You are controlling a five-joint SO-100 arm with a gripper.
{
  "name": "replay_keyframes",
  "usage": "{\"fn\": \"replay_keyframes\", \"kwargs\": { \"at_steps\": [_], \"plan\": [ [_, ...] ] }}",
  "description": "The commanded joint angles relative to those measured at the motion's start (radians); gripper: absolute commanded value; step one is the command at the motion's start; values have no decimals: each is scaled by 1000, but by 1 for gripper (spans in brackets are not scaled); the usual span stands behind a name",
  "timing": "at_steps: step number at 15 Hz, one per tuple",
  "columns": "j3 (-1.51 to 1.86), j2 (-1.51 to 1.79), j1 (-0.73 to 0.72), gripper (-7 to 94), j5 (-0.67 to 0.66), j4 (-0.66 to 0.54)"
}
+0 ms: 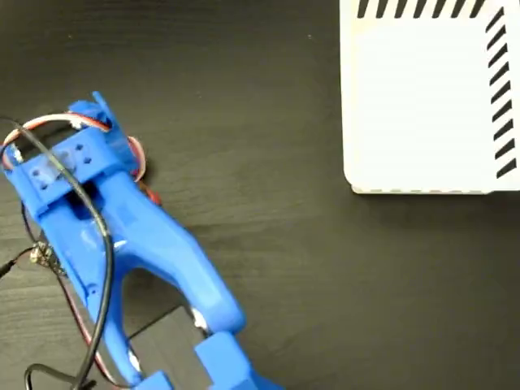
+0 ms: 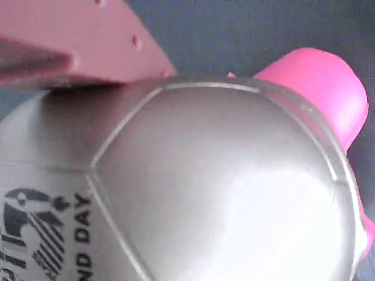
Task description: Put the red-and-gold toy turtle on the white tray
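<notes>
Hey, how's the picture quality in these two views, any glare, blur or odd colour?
Fixed view: sharp and evenly lit, the white tray bright, almost washed out. Wrist view: extreme close-up, soft focus, a broad glare patch on the turtle shell, which reads silver, its head pink.

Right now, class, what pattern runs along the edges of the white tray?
Black diagonal stripes along the top and right edges of the white tray, best seen in the fixed view.

The toy turtle's shell (image 2: 222, 193) bears black print reading "DAY", with what may be "ND" cut off below it.
</notes>
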Motion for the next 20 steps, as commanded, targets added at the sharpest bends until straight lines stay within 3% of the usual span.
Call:
{"fn": "replay_keyframes", "kwargs": {
  "at_steps": [1,4,6,11,16,20],
  "plan": [
    [-173,170,-6,0,58,147],
    [-403,198,51,0,169,295],
    [-457,250,103,0,218,331],
    [-426,414,255,0,359,322],
    [-383,525,591,0,469,206],
    [-411,413,808,0,502,155]
  ]
}}
